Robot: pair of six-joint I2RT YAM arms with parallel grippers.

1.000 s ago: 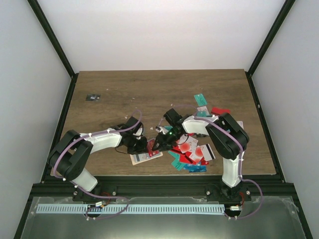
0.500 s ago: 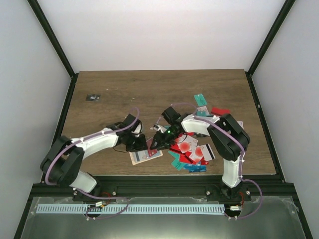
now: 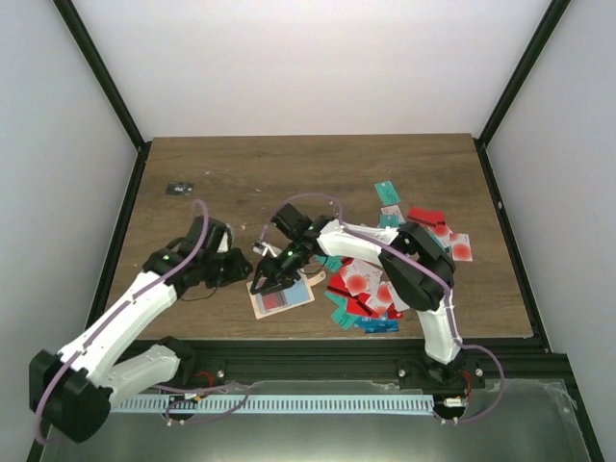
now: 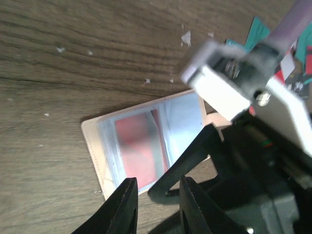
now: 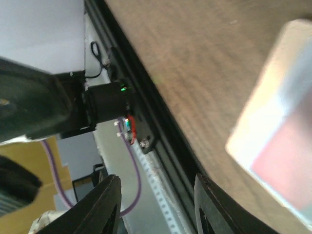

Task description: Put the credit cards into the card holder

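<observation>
Near the table's (image 3: pixel 289 173) front-centre, the L gripper (image 3: pixel 234 269) sits just left of the card holder (image 3: pixel 289 298). Its jaws are a little apart w/ nothing clamped; the wrist view shows its two fingers (image 4: pixel 124 209) w/ a gap btwn them. R gripper (image 3: pixel 266 282) hangs over the holder's left edge, jaws also apart, nothing held. Can't tell if a fingertip touches the holder.

Holder lies open & flat, pale pockets up, w/ a red card (image 4: pixel 139 141) showing through a clear sleeve. Credit cards (image 3: pixel 371 289) lie in a loose heap just right of the holder, a few more scattered back-right.

L arm stretches long & low from its base, forearm angled in toward centre. R arm folds back on itself: elbow above the card heap, forearm reaching left across it.

Both grippers are close, almost nose to nose. Holder is near the table's front edge & the black rail (image 3: pixel 289 348). Bare wood fills the far half. A small dark object (image 3: pixel 179 188) sits back-left, well apart.
</observation>
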